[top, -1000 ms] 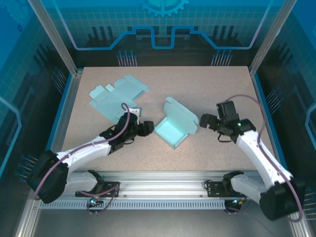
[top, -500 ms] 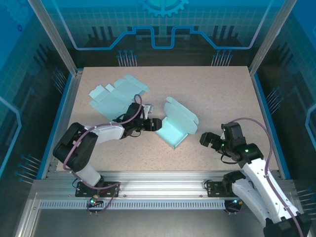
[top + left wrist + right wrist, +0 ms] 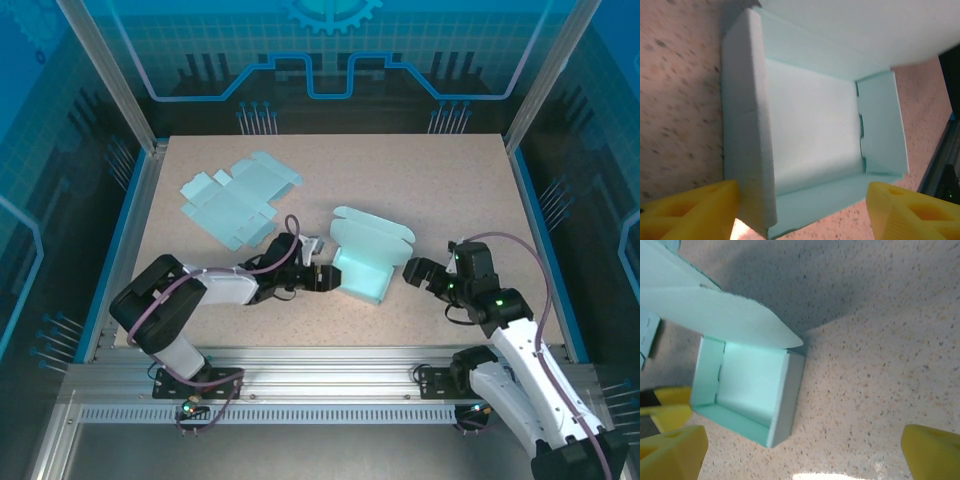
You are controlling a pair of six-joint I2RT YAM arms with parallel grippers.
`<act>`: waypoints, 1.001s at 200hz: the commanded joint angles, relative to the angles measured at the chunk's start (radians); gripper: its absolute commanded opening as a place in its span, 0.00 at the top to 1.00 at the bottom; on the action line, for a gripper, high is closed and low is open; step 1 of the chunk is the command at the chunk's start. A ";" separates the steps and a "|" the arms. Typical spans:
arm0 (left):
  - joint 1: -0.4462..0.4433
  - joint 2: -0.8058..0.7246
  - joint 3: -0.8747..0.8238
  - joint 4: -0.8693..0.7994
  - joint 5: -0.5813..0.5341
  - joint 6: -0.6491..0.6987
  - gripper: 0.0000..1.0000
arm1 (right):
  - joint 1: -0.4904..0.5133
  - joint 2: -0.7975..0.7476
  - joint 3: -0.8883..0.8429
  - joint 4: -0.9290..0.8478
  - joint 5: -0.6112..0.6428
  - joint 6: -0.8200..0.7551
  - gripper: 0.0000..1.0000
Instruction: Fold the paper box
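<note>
— What does the overhead view add?
— The table (image 3: 450,180) and 1 flat blank (image 3: 240,200), with the paper box (image 3: 368,260) to its right, lid raised.
— And the wrist views?
— The left gripper (image 3: 322,276) is spread, with the box's near end between its fingers. The right gripper (image 3: 415,270) gapes wide, clear of the box.

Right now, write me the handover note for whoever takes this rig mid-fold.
Left gripper: open, at the left wall of the paper box, jaws straddling that end; no clear grip.
Right gripper: open wide, empty, just right of the box and apart from it.
Box: mid-table, tray walls up, lid standing open on the far side.
Flat blank: unfolded, far left of the table.
Done: tray formed.
Left: fold the lid down and tuck it shut.
</note>
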 commanded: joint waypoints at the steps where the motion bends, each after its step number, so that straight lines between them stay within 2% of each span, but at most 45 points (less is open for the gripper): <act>1: -0.039 -0.031 -0.041 0.120 -0.035 -0.079 0.31 | -0.043 -0.009 0.036 0.041 -0.012 -0.013 0.00; 23: -0.081 -0.032 -0.064 0.188 -0.049 -0.111 0.31 | -0.088 0.002 0.042 0.029 -0.010 0.017 0.00; 42: -0.102 -0.044 -0.082 0.255 -0.041 -0.132 0.32 | -0.127 0.026 0.028 0.092 -0.072 -0.037 0.00; 60: -0.102 -0.106 -0.106 0.253 -0.089 -0.113 0.33 | -0.136 0.054 0.023 0.116 -0.052 -0.092 0.00; 74: -0.093 -0.189 -0.097 0.135 -0.170 -0.037 0.33 | -0.139 0.080 0.040 0.111 -0.065 -0.172 0.00; 85: -0.081 -0.253 -0.065 -0.019 -0.253 0.051 0.32 | -0.140 0.096 0.053 0.110 -0.089 -0.215 0.01; 96: -0.063 -0.302 -0.031 -0.144 -0.326 0.157 0.31 | -0.140 0.101 0.049 0.141 -0.130 -0.257 0.04; 106: -0.030 -0.328 -0.005 -0.208 -0.346 0.272 0.30 | -0.140 0.103 0.046 0.169 -0.157 -0.281 0.08; 124: 0.073 -0.335 0.033 -0.244 -0.296 0.430 0.30 | -0.140 0.122 0.056 0.198 -0.168 -0.317 0.18; 145: 0.185 -0.294 0.091 -0.248 -0.139 0.554 0.30 | -0.141 0.160 0.071 0.221 -0.166 -0.380 0.17; 173: 0.197 -0.191 0.204 -0.311 -0.072 0.740 0.26 | -0.140 0.224 0.102 0.238 -0.171 -0.462 0.19; 200: 0.197 -0.117 0.259 -0.298 0.038 0.807 0.25 | -0.139 0.294 0.121 0.273 -0.194 -0.507 0.21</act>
